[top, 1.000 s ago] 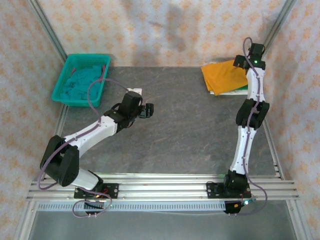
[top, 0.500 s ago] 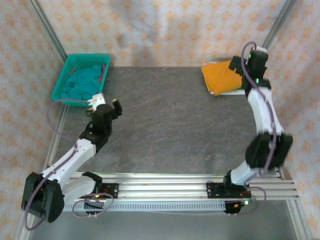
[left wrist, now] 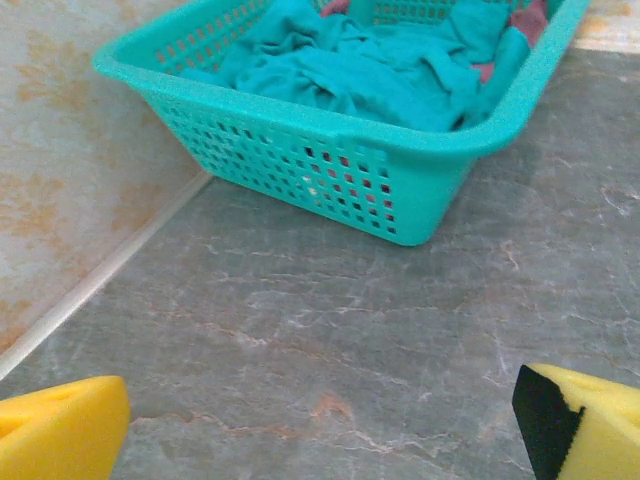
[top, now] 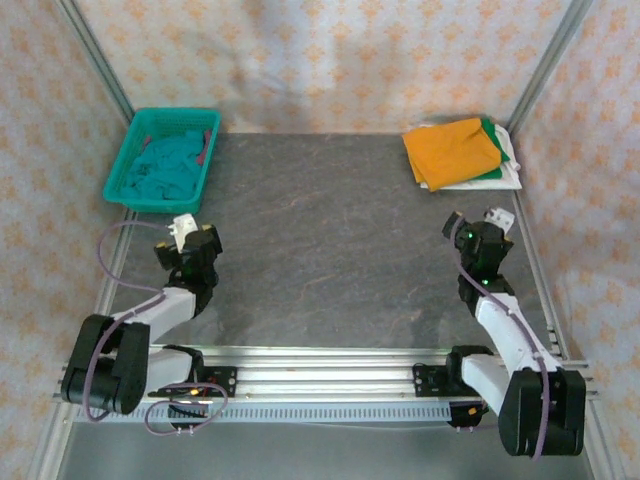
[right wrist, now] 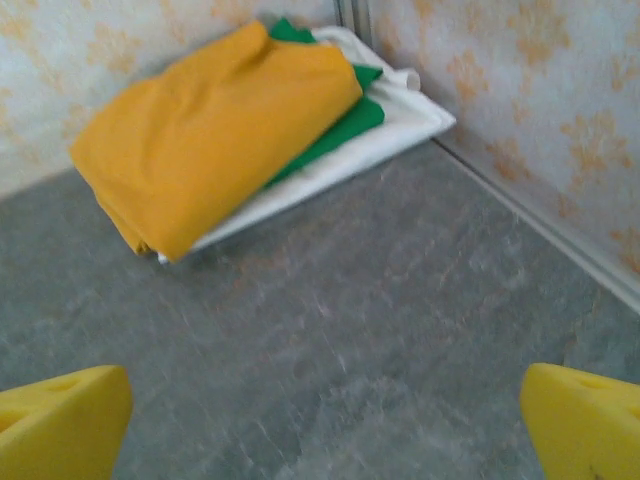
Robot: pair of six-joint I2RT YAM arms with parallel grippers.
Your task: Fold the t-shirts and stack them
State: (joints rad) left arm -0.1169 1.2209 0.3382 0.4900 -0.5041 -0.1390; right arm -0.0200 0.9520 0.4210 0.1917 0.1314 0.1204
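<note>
T-shirts, top external view: three lie folded in one stack at the far right corner of the table (top: 330,250). The mustard-orange tee (top: 452,150) is on top, the green tee (top: 490,174) under it and the white tee (top: 510,165) at the bottom. The teal tee (top: 165,168) lies crumpled inside the teal mesh basket (top: 118,180) at the far left corner. The left gripper (top: 192,236) hangs near the basket, jaws spread, holding nothing. The right gripper (top: 476,222) hangs near the stack, jaws likewise spread and empty.

Left wrist view: the teal tee (left wrist: 350,70) is heaped in the basket (left wrist: 330,180), which stands on the table against the patterned wall (left wrist: 60,150). The left gripper (left wrist: 320,440) has its yellow pads (left wrist: 60,430) wide apart, with bare table between them.

Right wrist view: the mustard-orange tee (right wrist: 200,130) covers most of the green tee (right wrist: 335,130), and the white tee (right wrist: 385,135) juts out below (edges not flush). The right gripper (right wrist: 320,430) stands wide open, clear of the stack.
</note>
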